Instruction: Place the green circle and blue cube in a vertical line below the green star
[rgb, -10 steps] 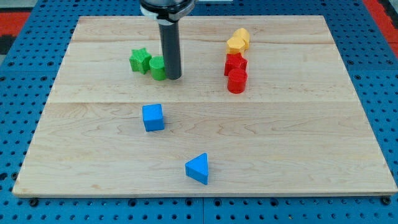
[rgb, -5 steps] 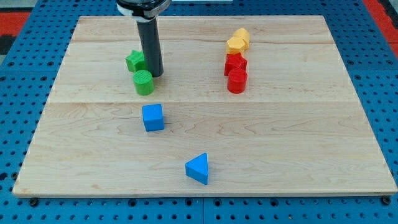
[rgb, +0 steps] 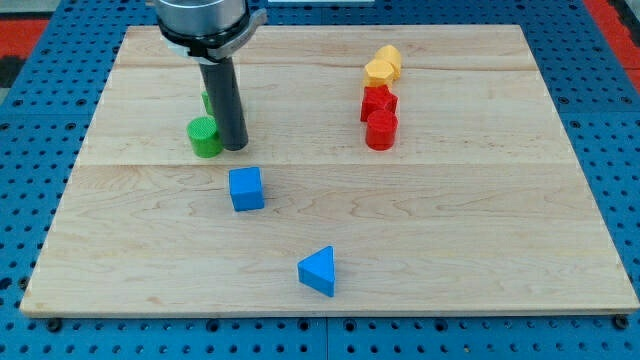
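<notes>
My tip (rgb: 233, 146) rests on the board just right of the green circle (rgb: 205, 136), touching or nearly touching it. The green star (rgb: 208, 100) is mostly hidden behind the rod, with only a sliver showing just above the circle. The blue cube (rgb: 246, 188) sits below and slightly right of my tip, apart from it.
A blue triangle (rgb: 319, 270) lies near the view's bottom centre. At the upper right stand two yellow blocks (rgb: 383, 66) with two red blocks (rgb: 379, 117) just below them. The wooden board (rgb: 450, 220) lies on a blue pegboard.
My tip has moved left and down. The green circle has been pushed from the star's right side to below it and further left. The star shifted a little left.
</notes>
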